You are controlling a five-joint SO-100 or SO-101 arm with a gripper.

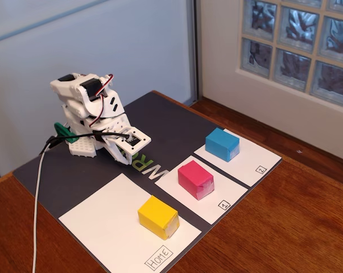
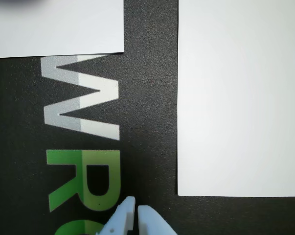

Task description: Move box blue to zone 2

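At the arm's folded pose: jaws (image 2: 135,211) pressed together with nothing between them, low over the dark mat (image 2: 147,98).
Box blue (image 1: 222,144): already sitting on zone 2 (image 1: 256,159), well apart from the jaws, off to the right in the fixed view.
Long axis: along the sheet's length, toward the boxed "2".
Between them: the sheet marked "1" with the pink block (image 1: 195,179).
Judgement: task looks done on this worktop.

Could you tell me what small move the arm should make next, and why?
Probably none beyond staying folded: the blue box already sits on the sheet marked 2, apart from the pink block. The gripper is shut and empty, low over the dark mat, so the placement looks finished.
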